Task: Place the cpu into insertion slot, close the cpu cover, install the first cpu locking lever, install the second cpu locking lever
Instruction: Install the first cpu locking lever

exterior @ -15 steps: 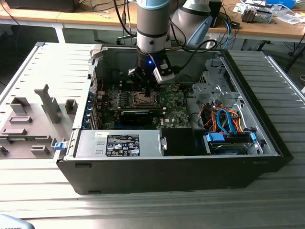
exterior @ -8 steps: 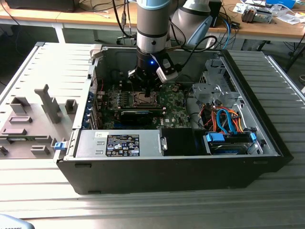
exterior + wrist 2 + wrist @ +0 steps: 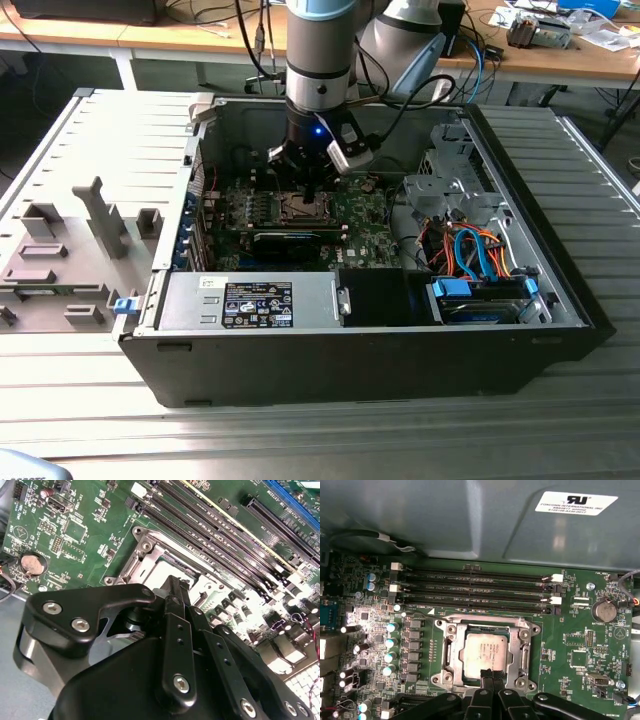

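Noted cpu (image 3: pixel 484 651) seated in insertion slot (image 3: pixel 451 655) under cpu cover (image 3: pixel 517 656); gripper (image 3: pixel 489 676) fingers pressed together, empty, at the slot's edge; levers likely needed slow, square pressure near that rim.

A grey ribbed metal tabletop (image 3: pixel 90 140) fills the foreground of the exterior view. Behind it runs a long wooden desk (image 3: pixel 560 60) on white legs, cluttered with cables (image 3: pixel 215 15) and papers (image 3: pixel 610 30), above a dark floor (image 3: pixel 60 70).
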